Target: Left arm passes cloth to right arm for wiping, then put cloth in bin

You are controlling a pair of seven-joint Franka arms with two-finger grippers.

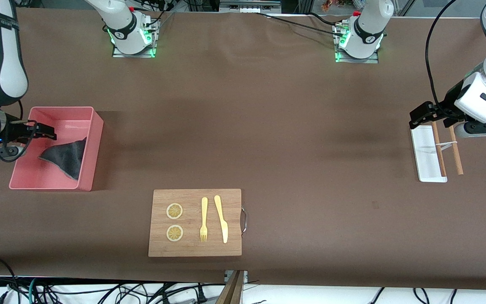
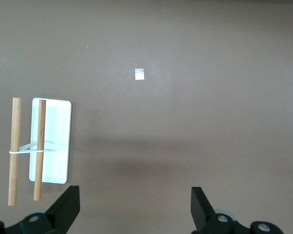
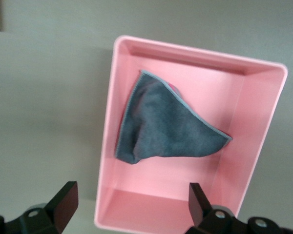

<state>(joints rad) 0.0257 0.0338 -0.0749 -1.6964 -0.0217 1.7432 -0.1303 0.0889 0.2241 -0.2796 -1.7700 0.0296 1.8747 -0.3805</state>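
Up front, at the left edge of the front view: right gripper (image 1: pixel 44 131) over the pink bin (image 1: pixel 95 145), fingers apart, gripping nothing. Dark grey cloth (image 1: pixel 66 157) lying inside the bin, draped against the wall toward the middle of the table. At the right edge: left gripper (image 1: pixel 433 118) over the narrow white tray (image 1: pixel 425 162) and two wooden sticks (image 1: pixel 447 152), waiting. Lower centre: wooden cutting board (image 1: pixel 192 249) with fork, knife and two lemon slices.

Next, left wrist view: fingers (image 2: pixel 67 204) spread wide, empty; tray (image 2: pixel 58 146) and sticks (image 2: pixel 13 151) at middle left.

Lastly, right wrist view: fingers (image 3: pixel 66 201) wide open at the lower edge; cloth (image 3: pixel 161 126) centred in the bin (image 3: pixel 263 107), free of the gripper.
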